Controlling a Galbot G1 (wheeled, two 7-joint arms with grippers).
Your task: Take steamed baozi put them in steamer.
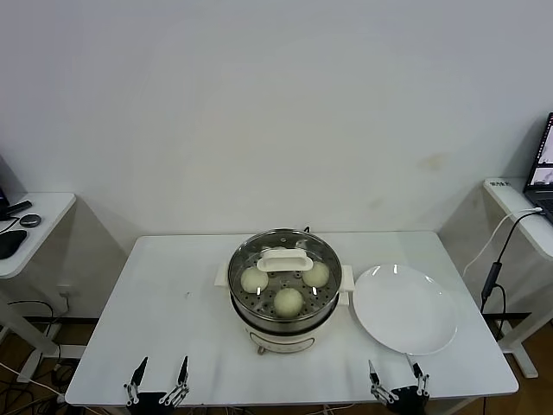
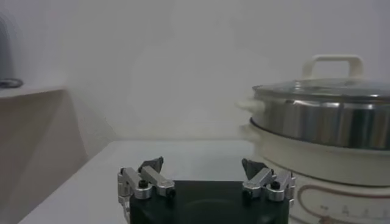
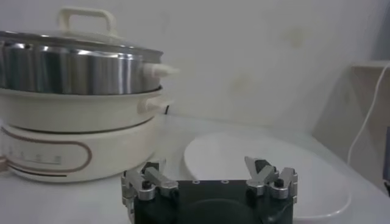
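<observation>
The steamer [image 1: 278, 335] stands mid-table, a shiny steel pot on a cream base, with a glass lid [image 1: 283, 258] resting on it. Through the lid I see three steamed baozi on the perforated tray: one on the left [image 1: 254, 279], one on the right [image 1: 316, 274] and one nearer me [image 1: 289, 301]. My left gripper [image 1: 164, 363] hangs open and empty at the table's front edge, left of the steamer [image 2: 323, 122]. Open and empty too, my right gripper [image 1: 393, 367] is at the front edge, in front of the plate. Both sets of jaws [image 2: 203, 164] [image 3: 204, 165] stand wide apart.
An empty white plate [image 1: 403, 309] [image 3: 225, 149] lies just right of the steamer [image 3: 73, 76]. The white table [image 1: 173, 294] is bare to the steamer's left. Side desks stand at far left [image 1: 34, 212] and far right [image 1: 518, 203]; a black cable [image 1: 494, 277] hangs off the right one.
</observation>
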